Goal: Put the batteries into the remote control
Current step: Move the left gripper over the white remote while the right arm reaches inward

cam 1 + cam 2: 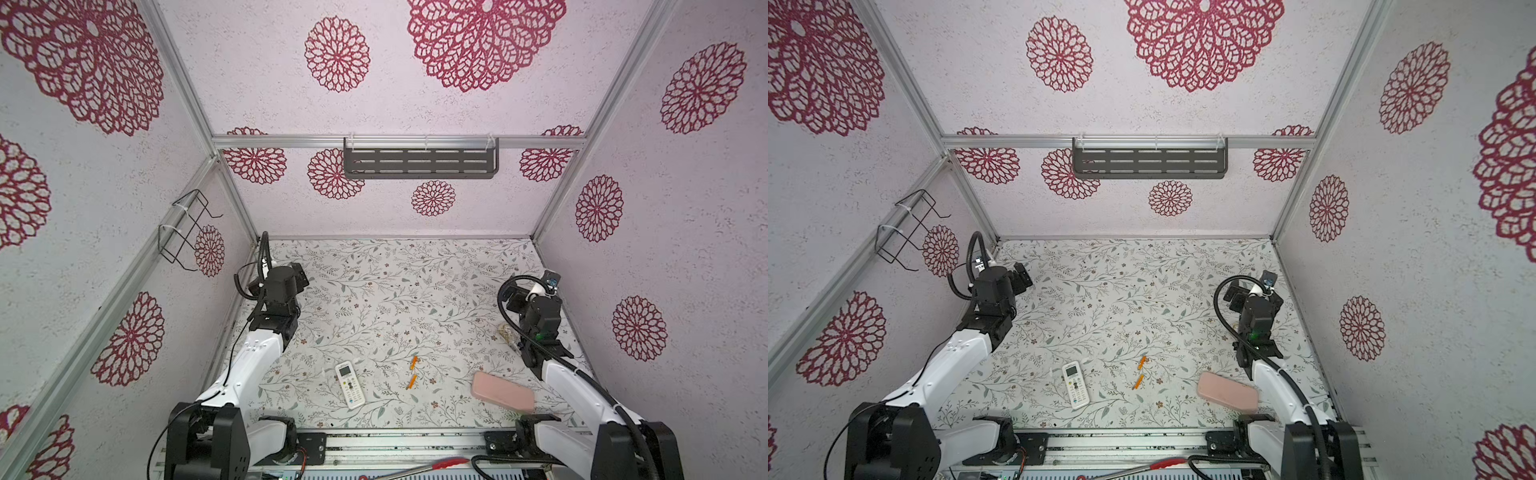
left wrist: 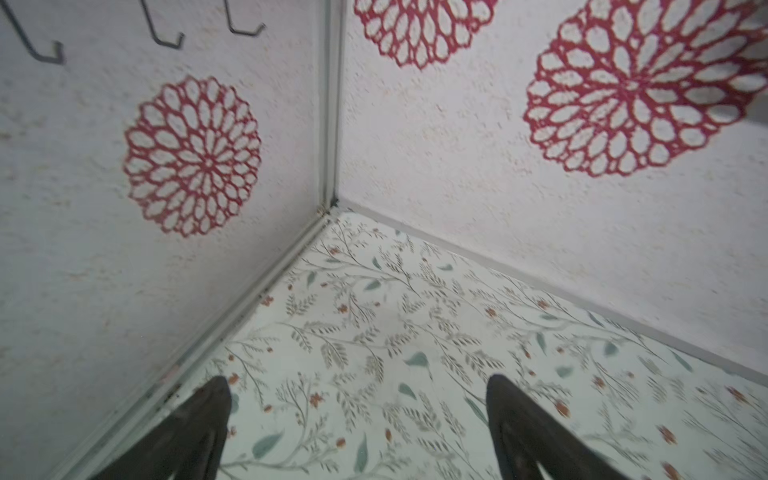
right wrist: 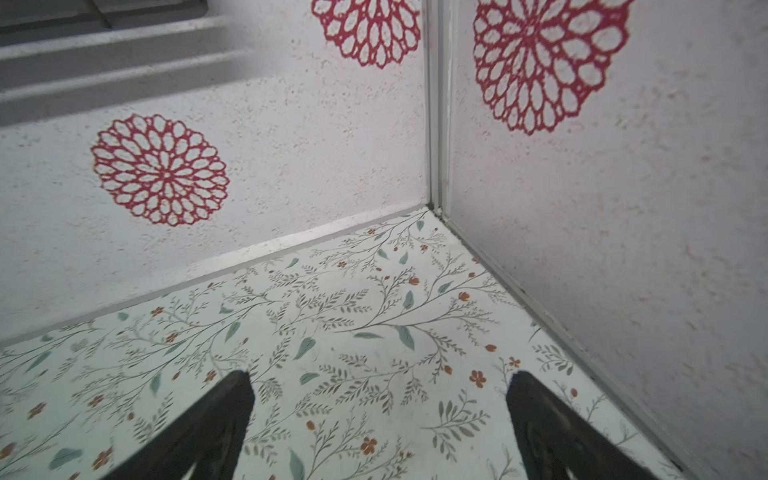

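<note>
Both top views are showing batteries (image 1: 412, 381), likely light and roll-prone, near the rigid remote control (image 1: 350, 384); pinching mid-barrel is looking safest. Left gripper (image 2: 357, 386) and right gripper (image 3: 382, 378) are gaping wide, holding nothing.

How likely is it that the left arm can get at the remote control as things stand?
Probably yes. The remote control lies face up on the table, apart from the batteries. The left hand is open and empty, farther back on that side, with nothing between.
</note>
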### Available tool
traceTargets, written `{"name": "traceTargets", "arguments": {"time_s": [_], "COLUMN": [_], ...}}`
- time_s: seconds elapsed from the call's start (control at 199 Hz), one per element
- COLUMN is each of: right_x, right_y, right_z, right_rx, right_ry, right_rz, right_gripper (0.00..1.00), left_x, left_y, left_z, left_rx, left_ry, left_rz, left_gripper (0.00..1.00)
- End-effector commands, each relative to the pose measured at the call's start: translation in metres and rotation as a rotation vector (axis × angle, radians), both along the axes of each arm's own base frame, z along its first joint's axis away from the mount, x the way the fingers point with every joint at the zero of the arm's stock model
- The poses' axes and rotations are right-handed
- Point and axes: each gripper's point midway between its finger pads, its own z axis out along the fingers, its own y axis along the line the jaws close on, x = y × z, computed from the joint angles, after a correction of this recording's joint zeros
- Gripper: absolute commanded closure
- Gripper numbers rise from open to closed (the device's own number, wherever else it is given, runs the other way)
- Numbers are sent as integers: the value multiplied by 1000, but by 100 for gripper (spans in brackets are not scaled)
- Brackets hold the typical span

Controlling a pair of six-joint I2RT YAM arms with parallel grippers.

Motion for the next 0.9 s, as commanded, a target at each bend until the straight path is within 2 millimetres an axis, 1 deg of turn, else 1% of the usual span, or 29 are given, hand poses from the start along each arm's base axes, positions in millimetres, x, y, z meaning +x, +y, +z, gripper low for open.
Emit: {"name": "traceTargets", "arguments": {"time_s": [0.0,0.035,0.085,0.181,0.256,0.321,0.416,0.562,0.662,0.793,0.898], "right_x": [-17,-22,-30,-44,-54,-60,-69,-88,-101,-124,-138], "right_y": [40,53,68,97,114,128,150,181,205,238,258], "right_z": [-32,-33,-35,-36,-39,-42,-46,-50,-49,-38,-34], "right_rx": [114,119,114,91,78,85,84,27,-3,-24,-46], "right_ry": [161,171,191,225,260,286,309,321,302,208,163], "right_rz": [158,201,244,319,368,419,507,626,727,886,987], "right_gripper": [1,1,1,1,1,1,1,1,1,1,1], "left_x": [-36,-42,-51,-75,-96,-116,-141,-172,-186,-200,-203], "left_y": [-29,-42,-60,-90,-108,-119,-137,-154,-164,-171,-179], "left_z": [-53,-62,-70,-78,-83,-92,-101,-119,-127,-145,-156], "left_rx": [-183,-232,-270,-306,-322,-322,-332,-397,-410,-377,-378], "left_ry": [323,397,464,543,587,639,669,687,697,755,774], "left_rz": [-83,-135,-194,-254,-270,-271,-290,-284,-284,-272,-275], "left_gripper": [2,2,3,2,2,2,2,2,2,2,2]}}
